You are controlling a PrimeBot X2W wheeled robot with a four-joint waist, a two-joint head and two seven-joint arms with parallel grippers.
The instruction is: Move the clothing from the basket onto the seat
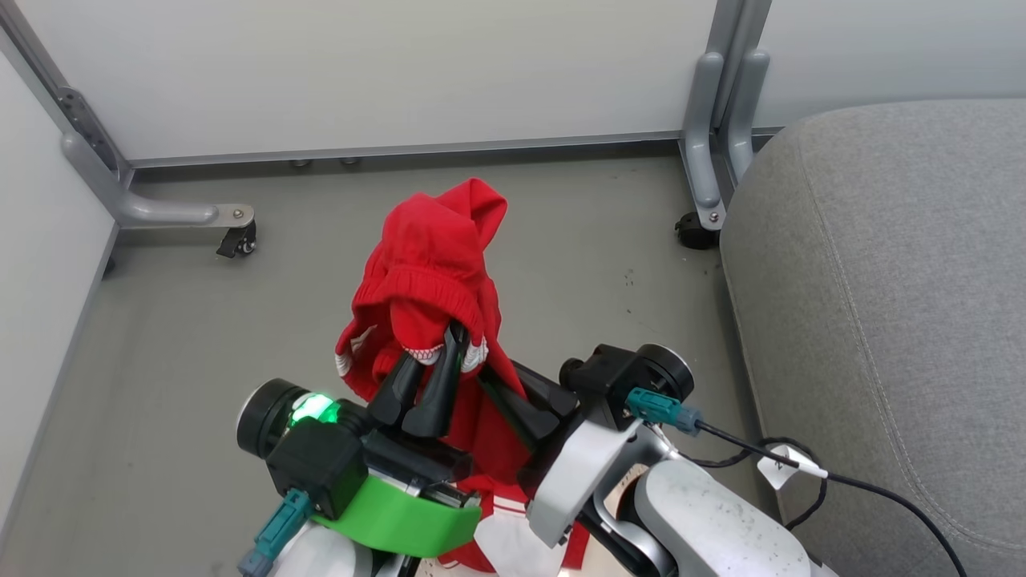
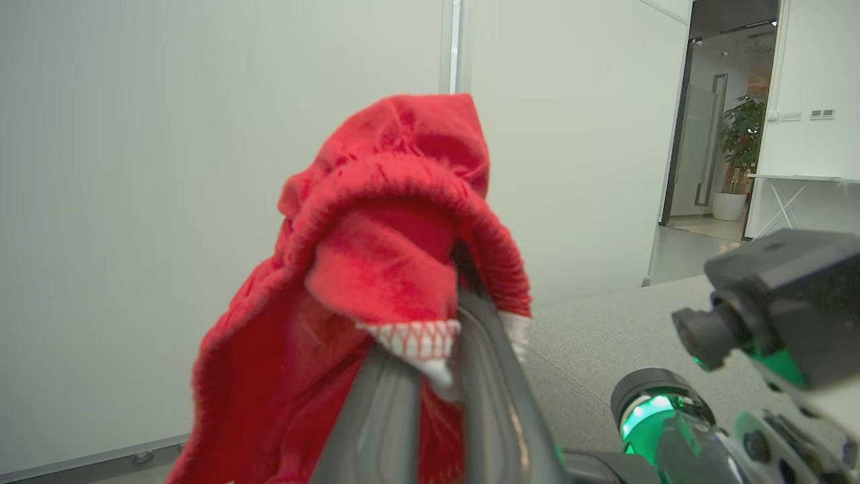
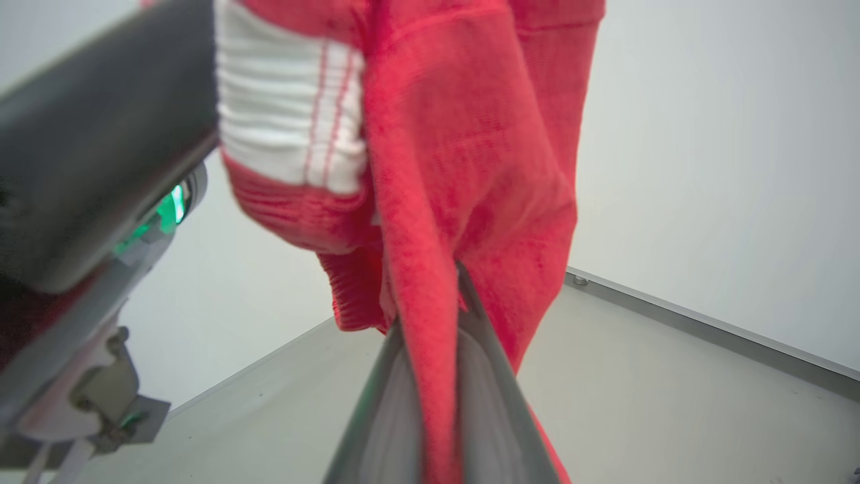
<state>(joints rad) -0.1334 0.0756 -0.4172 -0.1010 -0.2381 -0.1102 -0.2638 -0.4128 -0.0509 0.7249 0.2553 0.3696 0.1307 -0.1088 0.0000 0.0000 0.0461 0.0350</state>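
- Writing: small white tag [image 1: 779,466] on the black cable [image 1: 882,493] by the right arm. It carries a mark, too small to read.
- Clothing [image 1: 433,264]: one bright-red knit garment with white trim, held in the air over the grey floor [image 1: 184,344] and bunched into a hooded mound. It hangs between the two arms and is not on the seat.
- Left gripper [image 1: 439,346]: fingers drawn nearly together, pinching a white, red-stitched edge of the clothing [image 2: 396,202]. In the left wrist view that edge sits wedged in the left gripper [image 2: 430,336], and the fabric heaps over the tips and drapes down the view's left side.
- Right gripper [image 1: 493,385]: just beside the left one, its fingers reaching up into the lower folds. In the right wrist view the right gripper [image 3: 433,316] is pressed together on a vertical fold of the clothing [image 3: 484,168], which runs down between the fingers. A white ribbed panel [image 3: 289,128] with thin red lines hangs against the left arm's dark housing [image 3: 101,134].
- Seat [image 1: 882,280]: light-grey cushion with a rounded edge and stitched seam, on the robot's right. Its near edge is close to the right arm and apart from the garment.
- Room: open floor ahead and to the left. White wall panels close the far side. Grey frame legs on casters stand at far left [image 1: 152,212] and at the seat's far corner [image 1: 709,184]. The cable trails along the seat's edge.
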